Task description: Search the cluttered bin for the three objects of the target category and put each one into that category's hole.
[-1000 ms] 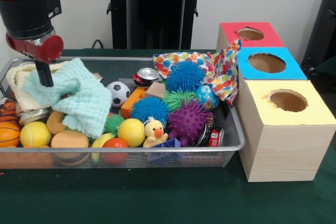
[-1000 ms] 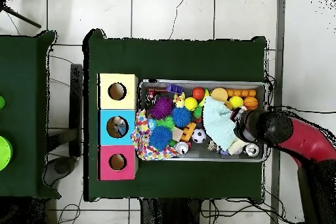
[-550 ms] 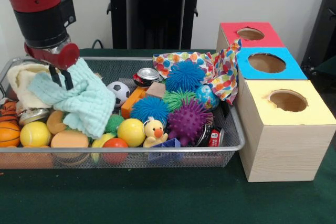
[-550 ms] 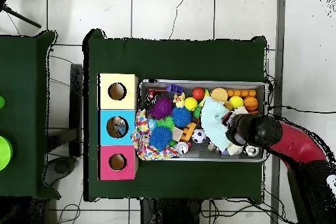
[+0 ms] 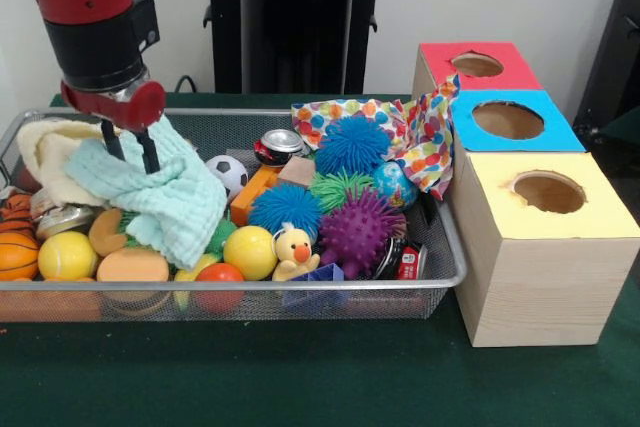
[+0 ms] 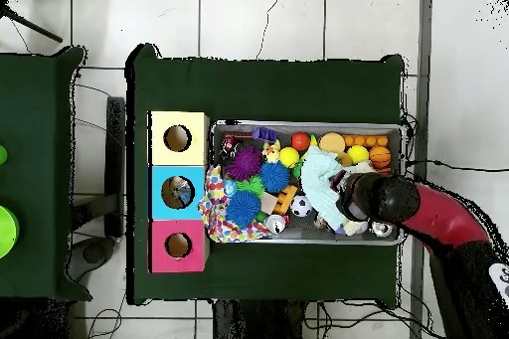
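Observation:
My gripper (image 5: 134, 155) hangs over the left part of the wire bin (image 5: 300, 285), open, with its fingers in a mint-green cloth (image 5: 165, 199) that lies on the toys below. In the overhead view the gripper (image 6: 355, 197) is at the bin's right end with the mint cloth (image 6: 322, 180) spread beside it. Three boxes stand next to the bin, each with a round hole: red (image 5: 478, 65), blue (image 5: 508, 119) and yellow (image 5: 548, 192). A polka-dot cloth (image 5: 425, 137) lies against the boxes, and a cream cloth (image 5: 42, 150) lies at the far left.
The bin holds spiky balls in blue (image 5: 352, 144), purple (image 5: 360, 230) and green (image 5: 333, 187), a soccer ball (image 5: 226, 173), a rubber duck (image 5: 293, 250), a yellow ball (image 5: 250, 251), a basketball (image 5: 14, 255), a can (image 5: 280, 145) and an orange block (image 5: 252, 195).
The gripper has moved to the right in the front view, dragging the mint cloth with it, and the cloth now reaches the soccer ball's left edge.

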`<act>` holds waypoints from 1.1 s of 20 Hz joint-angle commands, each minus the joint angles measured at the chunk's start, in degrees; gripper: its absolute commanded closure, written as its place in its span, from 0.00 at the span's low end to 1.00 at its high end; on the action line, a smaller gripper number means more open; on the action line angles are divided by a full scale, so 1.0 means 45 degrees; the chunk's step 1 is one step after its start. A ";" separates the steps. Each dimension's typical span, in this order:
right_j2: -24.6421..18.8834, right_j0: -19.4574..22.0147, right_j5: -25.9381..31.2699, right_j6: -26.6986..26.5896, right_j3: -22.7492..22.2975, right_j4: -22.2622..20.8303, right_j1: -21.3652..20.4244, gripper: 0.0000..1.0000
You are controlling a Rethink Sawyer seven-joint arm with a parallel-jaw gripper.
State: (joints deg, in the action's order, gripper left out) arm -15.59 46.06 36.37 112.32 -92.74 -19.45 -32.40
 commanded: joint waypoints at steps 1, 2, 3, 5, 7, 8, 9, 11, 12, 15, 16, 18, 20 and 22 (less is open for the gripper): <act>0.0135 -0.0851 0.4031 -0.1594 0.2082 -0.0442 -0.1393 0.00; 0.0180 -0.1006 0.4527 -0.1854 0.2544 -0.0686 -0.1484 0.00; 0.0228 -0.1170 0.5040 -0.2071 0.3026 -0.0943 -0.1512 0.00; 0.0230 -0.1230 0.4899 -0.1664 0.3007 -0.1012 -0.1269 0.00; 0.0232 -0.1291 0.4758 -0.1257 0.2988 -0.1080 -0.1025 0.00; 0.0218 -0.1254 0.3949 -0.0700 0.2506 -0.0986 -0.0733 0.00; 0.0161 -0.1200 0.3268 -0.0230 0.2026 -0.0830 -0.0249 0.00; -0.0069 -0.0979 0.1587 0.0615 0.1040 -0.0419 0.0704 0.00; -0.0257 -0.0799 0.0773 0.0833 0.0705 -0.0185 0.1121 0.00; -0.0631 -0.0385 -0.0535 0.1207 -0.0014 0.0567 0.2050 0.00; -0.0668 -0.0311 -0.0817 0.1297 -0.0194 0.0751 0.2189 0.00; -0.0677 -0.0232 -0.1341 0.1461 -0.0480 0.1036 0.2384 0.00; -0.0542 -0.0303 -0.1465 0.1409 -0.0548 0.1195 0.2399 0.00; -0.0467 -0.0345 -0.1509 0.1231 -0.0553 0.1382 0.2467 0.00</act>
State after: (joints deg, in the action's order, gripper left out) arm -14.72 44.09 28.94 112.32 -87.76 -16.23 -27.69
